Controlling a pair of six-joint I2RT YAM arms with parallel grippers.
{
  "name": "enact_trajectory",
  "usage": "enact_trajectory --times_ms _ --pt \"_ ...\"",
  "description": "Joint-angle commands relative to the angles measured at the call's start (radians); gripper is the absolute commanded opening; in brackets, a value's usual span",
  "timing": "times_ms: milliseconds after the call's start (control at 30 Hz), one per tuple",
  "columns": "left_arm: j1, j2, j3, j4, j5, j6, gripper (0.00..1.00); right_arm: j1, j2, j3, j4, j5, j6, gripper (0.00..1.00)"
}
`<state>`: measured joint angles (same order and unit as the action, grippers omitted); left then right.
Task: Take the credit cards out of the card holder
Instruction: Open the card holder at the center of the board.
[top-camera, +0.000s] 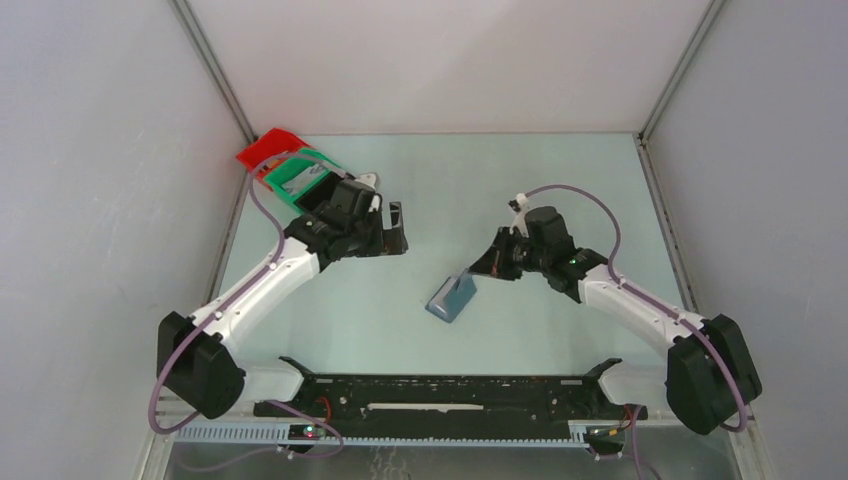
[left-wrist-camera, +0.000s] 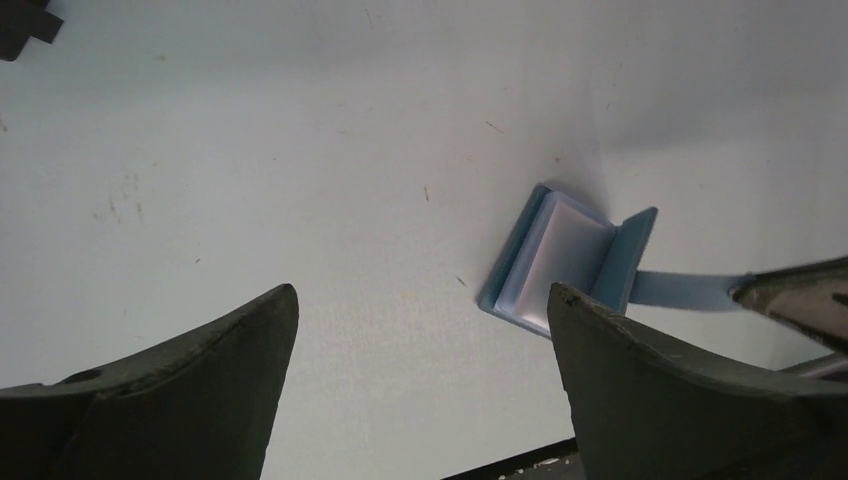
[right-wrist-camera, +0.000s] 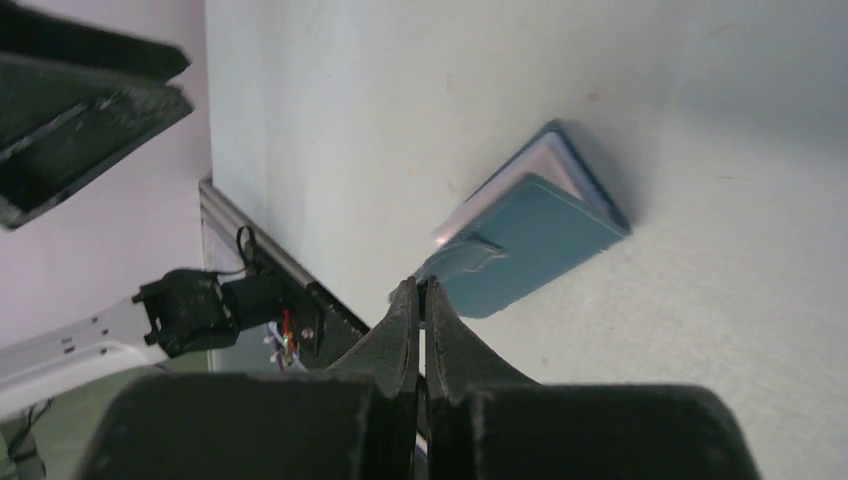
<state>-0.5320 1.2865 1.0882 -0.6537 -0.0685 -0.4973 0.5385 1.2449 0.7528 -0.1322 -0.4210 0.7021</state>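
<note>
The light was soft and even from overhead; the card holder (right-wrist-camera: 540, 235) cast a faint grey shadow just beside itself, its edges slightly blurred.

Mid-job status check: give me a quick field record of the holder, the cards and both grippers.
card holder: on the table, flap lifted open by its tab
credit cards: pale face showing inside the card holder, none out
right gripper: jaws shut on the tab
left gripper: jaws wide open, empty, above the table left of the card holder
bins: red bin and green bin, far left corner
</note>
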Motion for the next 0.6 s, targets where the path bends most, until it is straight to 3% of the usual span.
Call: enact_trajectory --times_ms 0,233,567 --pt "-0.006 0.004 -0.022 0.05 0.061 -0.018 1.0 -0.085 -0.053 -0.041 -0.054 0.03 -0.046 0.0" --pt "-0.006 0.013 -0.042 0.049 0.061 -0.028 1.0 -0.222 -0.142 -0.145 -0.26 0.13 -0.077 0.0" --pt "-0.009 0.043 -0.04 0.068 0.116 -0.037 1.0 -0.296 -0.021 -0.161 -0.366 0.302 0.004 0.0"
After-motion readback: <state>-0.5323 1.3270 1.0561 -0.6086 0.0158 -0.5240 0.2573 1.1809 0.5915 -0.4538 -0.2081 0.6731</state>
